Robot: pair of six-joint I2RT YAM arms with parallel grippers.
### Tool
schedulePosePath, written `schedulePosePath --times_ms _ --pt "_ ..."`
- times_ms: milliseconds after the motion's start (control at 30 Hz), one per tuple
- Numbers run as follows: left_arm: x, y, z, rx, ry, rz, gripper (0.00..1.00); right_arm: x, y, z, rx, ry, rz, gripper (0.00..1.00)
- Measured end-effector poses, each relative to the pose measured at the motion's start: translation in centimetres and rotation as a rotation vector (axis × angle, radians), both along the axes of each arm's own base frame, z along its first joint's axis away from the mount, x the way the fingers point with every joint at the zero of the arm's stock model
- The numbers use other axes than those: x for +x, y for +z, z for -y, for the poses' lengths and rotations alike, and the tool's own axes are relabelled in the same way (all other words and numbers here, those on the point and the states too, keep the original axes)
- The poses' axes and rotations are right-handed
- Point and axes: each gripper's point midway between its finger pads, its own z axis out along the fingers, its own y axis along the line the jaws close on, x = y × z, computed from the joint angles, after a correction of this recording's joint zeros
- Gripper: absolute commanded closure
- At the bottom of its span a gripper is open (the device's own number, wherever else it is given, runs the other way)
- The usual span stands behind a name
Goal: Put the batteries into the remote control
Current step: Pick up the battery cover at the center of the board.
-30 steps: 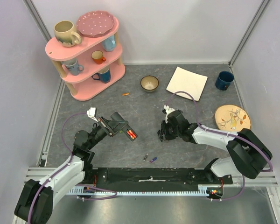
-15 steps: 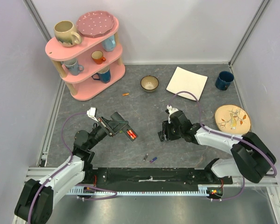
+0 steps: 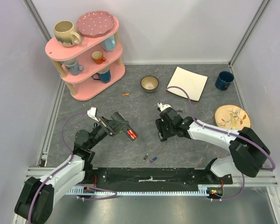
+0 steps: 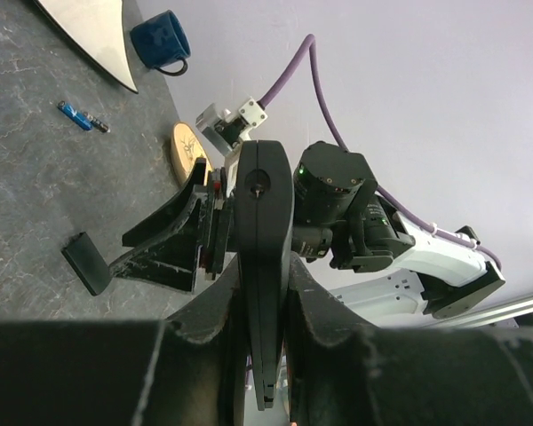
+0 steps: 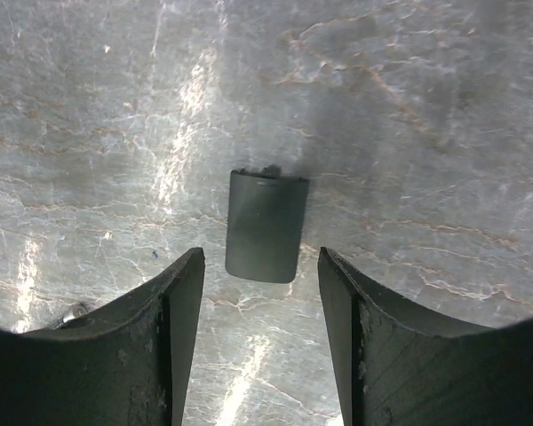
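My left gripper point(image 3: 115, 124) is shut on the black remote control point(image 3: 125, 129) and holds it above the table; red batteries point(image 3: 131, 136) show at its free end. In the left wrist view the remote point(image 4: 265, 266) stands edge-on between my fingers. My right gripper point(image 5: 259, 306) is open and empty, pointing down just over a small flat black cover point(image 5: 265, 225) that lies on the table in line with the gap between the fingers. That cover also shows in the left wrist view point(image 4: 87, 263). Loose batteries lie on the table: orange point(image 3: 125, 94), grey point(image 3: 145, 157), blue-purple point(image 3: 153, 160).
A pink shelf point(image 3: 86, 88) with mugs and a plate stands at the far left. A small bowl point(image 3: 149, 83), a white square plate point(image 3: 186, 82), a blue mug point(image 3: 224, 80) and a wooden disc point(image 3: 231, 117) lie at the far side and right.
My right wrist has shifted left and a little away from the bases, with the gripper still pointing down near the cover. The left arm and the remote have not moved.
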Motion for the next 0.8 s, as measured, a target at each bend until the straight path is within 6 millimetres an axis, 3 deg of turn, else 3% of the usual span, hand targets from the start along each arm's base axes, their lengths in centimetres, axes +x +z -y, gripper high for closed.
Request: schedulePosePath --times_ms 233,567,800 --pt "0.1 0.1 0.1 -0.003 -0.001 0.008 0.98 -0.8 -1.3 -0.8 -0.096 0.019 -0.028 0.33" --pt "0.1 0.3 0.0 -0.006 -0.001 0.015 0.98 -0.6 -3.2 0.0 -0.192 0.001 -0.051 0.35" --pt "0.1 0.2 0.1 -0.005 -0.001 0.013 0.98 -0.5 -3.2 -0.3 -0.184 0.002 -0.047 0.38"
